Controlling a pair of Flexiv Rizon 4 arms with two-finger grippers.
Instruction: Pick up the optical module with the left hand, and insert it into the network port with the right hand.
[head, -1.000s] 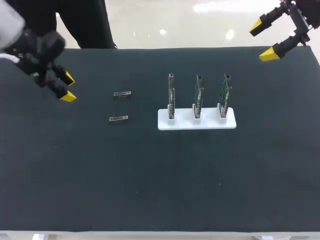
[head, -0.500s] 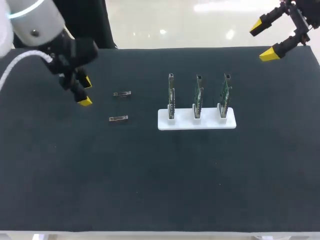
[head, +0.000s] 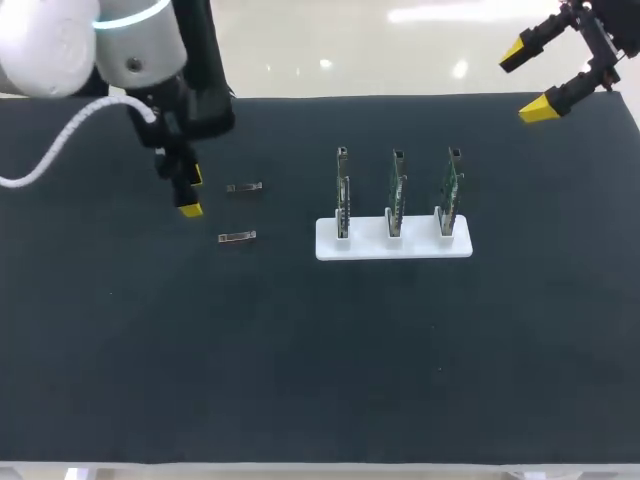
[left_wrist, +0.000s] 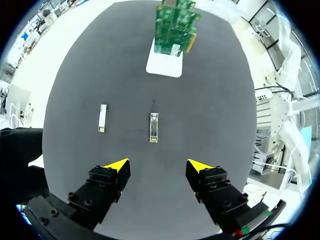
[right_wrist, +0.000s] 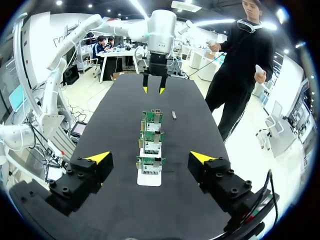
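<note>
Two small metal optical modules lie on the black mat, the farther one (head: 244, 187) and the nearer one (head: 237, 237). My left gripper (head: 192, 193) hangs open just left of them, holding nothing. In the left wrist view the nearer module lies straight ahead of the open left gripper (left_wrist: 158, 165), and the farther module lies off to one side. Three upright green circuit boards (head: 396, 190) with the network ports stand in a white holder (head: 393, 248). My right gripper (head: 530, 78) is open and empty above the table's far right corner.
In the right wrist view the boards (right_wrist: 151, 137) stand in a row ahead of the open right gripper (right_wrist: 150, 157), on the white holder (right_wrist: 149, 179), with the left gripper (right_wrist: 153, 90) beyond them. The black mat (head: 320, 360) covers the whole table.
My left arm has swung in from the table's left edge to just beside the two modules. The right arm has not moved, and both grippers have stayed open.
</note>
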